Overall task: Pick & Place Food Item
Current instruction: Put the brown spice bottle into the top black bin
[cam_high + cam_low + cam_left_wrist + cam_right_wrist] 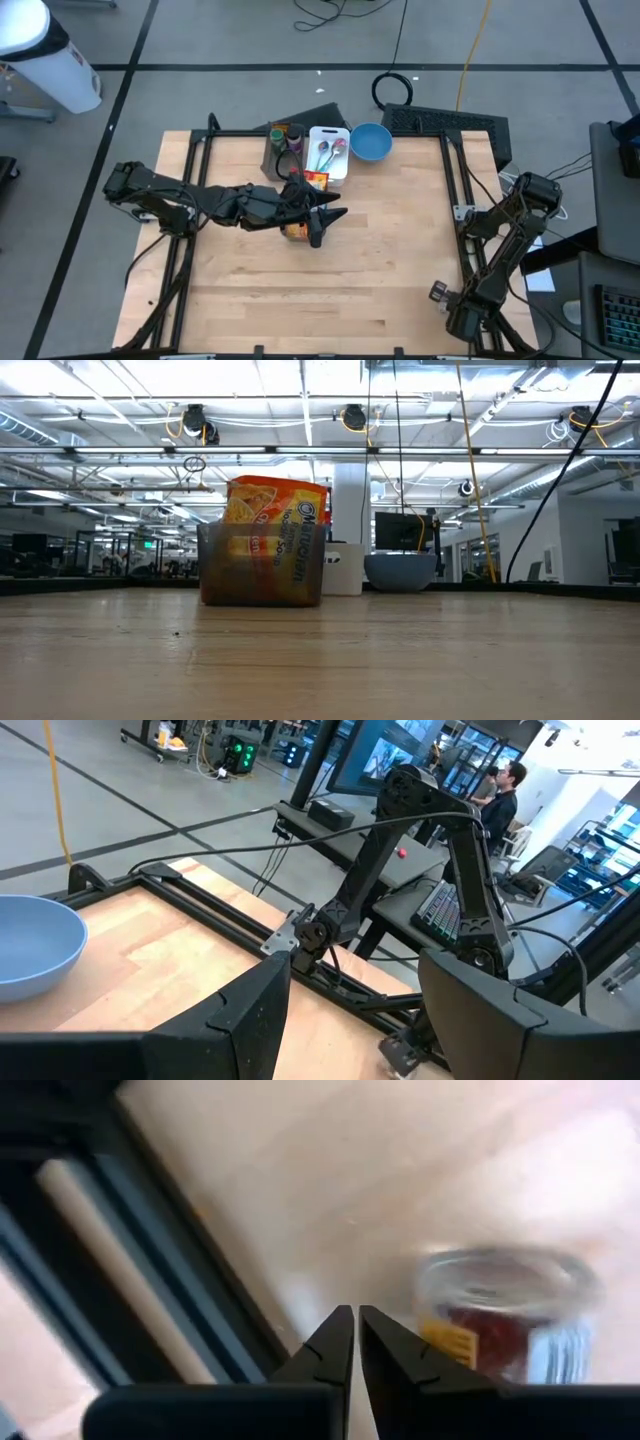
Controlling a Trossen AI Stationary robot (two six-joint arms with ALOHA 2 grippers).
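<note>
An orange noodle-soup packet (268, 540) stands upright in a clear bin (215, 575) in the middle of the table. In the high view its orange ends (295, 231) show from under my left arm. My left gripper (325, 220) hovers level above it and is open, with nothing between its fingers in the left wrist view (355, 970). My right arm (500, 255) is folded at the table's right edge, and my right gripper (355, 1342) points down, shut on nothing. A small glass jar with red contents (505, 1315) stands on the wood just beyond its fingertips.
At the far edge stand a clear container of dark bottles (283, 140), a white tray with spoons (328, 150) and a blue bowl (371, 142). Black frame rails (455, 200) run along the table's sides. Bare wood (380, 270) lies toward the near edge.
</note>
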